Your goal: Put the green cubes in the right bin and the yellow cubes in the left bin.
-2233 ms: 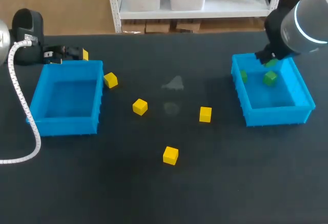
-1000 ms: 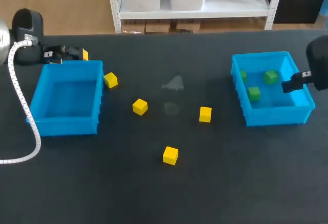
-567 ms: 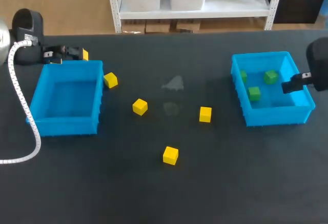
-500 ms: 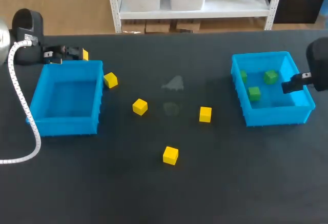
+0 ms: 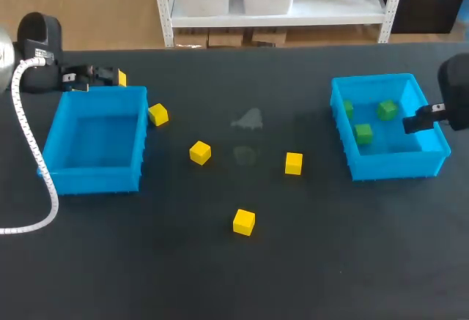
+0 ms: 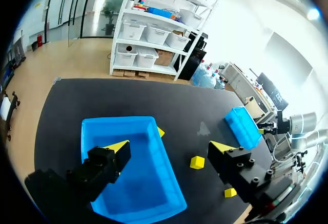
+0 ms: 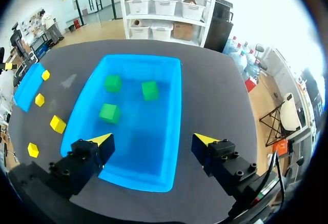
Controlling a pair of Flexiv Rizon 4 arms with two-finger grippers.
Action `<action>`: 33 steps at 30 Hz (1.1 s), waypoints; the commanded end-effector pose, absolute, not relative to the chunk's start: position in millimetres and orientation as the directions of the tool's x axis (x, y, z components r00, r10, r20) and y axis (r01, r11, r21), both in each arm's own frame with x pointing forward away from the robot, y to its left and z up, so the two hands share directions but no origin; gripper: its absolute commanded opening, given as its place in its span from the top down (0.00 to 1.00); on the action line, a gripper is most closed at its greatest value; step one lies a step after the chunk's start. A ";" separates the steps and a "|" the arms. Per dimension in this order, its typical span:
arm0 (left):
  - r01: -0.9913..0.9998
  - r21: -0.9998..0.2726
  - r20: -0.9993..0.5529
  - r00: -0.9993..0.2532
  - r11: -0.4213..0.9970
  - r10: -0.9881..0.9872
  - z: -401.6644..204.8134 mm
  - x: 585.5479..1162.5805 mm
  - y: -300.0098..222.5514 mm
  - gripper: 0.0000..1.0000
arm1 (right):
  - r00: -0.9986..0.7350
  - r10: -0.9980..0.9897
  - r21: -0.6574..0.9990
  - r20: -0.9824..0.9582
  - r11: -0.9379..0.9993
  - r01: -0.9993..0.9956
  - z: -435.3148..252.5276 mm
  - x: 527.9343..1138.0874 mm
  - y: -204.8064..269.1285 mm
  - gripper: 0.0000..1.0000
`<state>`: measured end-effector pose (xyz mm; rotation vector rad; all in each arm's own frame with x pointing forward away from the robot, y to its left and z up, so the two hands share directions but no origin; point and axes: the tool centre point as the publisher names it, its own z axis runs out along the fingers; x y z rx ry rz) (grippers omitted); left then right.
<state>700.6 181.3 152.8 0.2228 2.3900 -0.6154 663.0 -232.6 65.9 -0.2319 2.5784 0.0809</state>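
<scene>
Three green cubes [image 5: 363, 133] [image 7: 109, 113] lie in the right blue bin [image 5: 396, 166] [image 7: 174, 80]. Several yellow cubes lie on the black table: one [image 5: 158, 114] beside the empty left blue bin [image 5: 95, 181] [image 6: 118, 121], one [image 5: 200, 152] [image 6: 197, 162] right of it, one [image 5: 294, 163] mid-table, one [image 5: 244, 222] nearer the front. My left gripper [image 6: 170, 147] hangs open high over the left bin; in the head view it [image 5: 110, 78] shows behind that bin. My right gripper [image 7: 154, 141] stands open and empty above the right bin's near side.
A white coiled cable [image 5: 29, 151] runs down the table's left edge beside the left bin. My left gripper's black body hangs at the back left. A pale smudge [image 5: 249, 120] marks the table's middle. Open table lies between the bins and at the front.
My right arm has drawn back from over the right bin's rear to the right edge, and a third green cube now lies in that bin. Nothing moved in the last second.
</scene>
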 end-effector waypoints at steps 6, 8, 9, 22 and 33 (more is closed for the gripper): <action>0.391 -0.318 -0.633 -0.766 0.864 0.113 156.8 704.7 167.0 0.00 | -0.834 -0.147 0.010 -0.532 0.984 -0.180 64.5 662.6 -232.4 0.00; 0.419 -0.301 -0.623 -0.767 0.857 0.155 157.8 705.7 160.1 0.00 | -0.834 -0.147 0.010 -0.532 0.984 -0.180 64.5 662.6 -232.4 0.00; 0.434 -0.288 -0.616 -0.766 0.854 0.181 158.0 706.3 156.0 0.00 | -0.834 -0.147 0.010 -0.532 0.984 -0.180 64.5 662.6 -232.4 0.00; 0.616 -0.193 -0.475 -0.740 0.763 0.477 145.8 708.5 99.2 0.00 | -0.834 -0.147 0.010 -0.532 0.984 -0.180 64.5 662.6 -232.4 0.00; 0.658 -0.173 -0.362 -0.735 0.733 0.573 119.7 724.8 72.2 0.00 | -0.834 -0.147 0.010 -0.532 0.984 -0.180 64.5 662.6 -232.4 0.00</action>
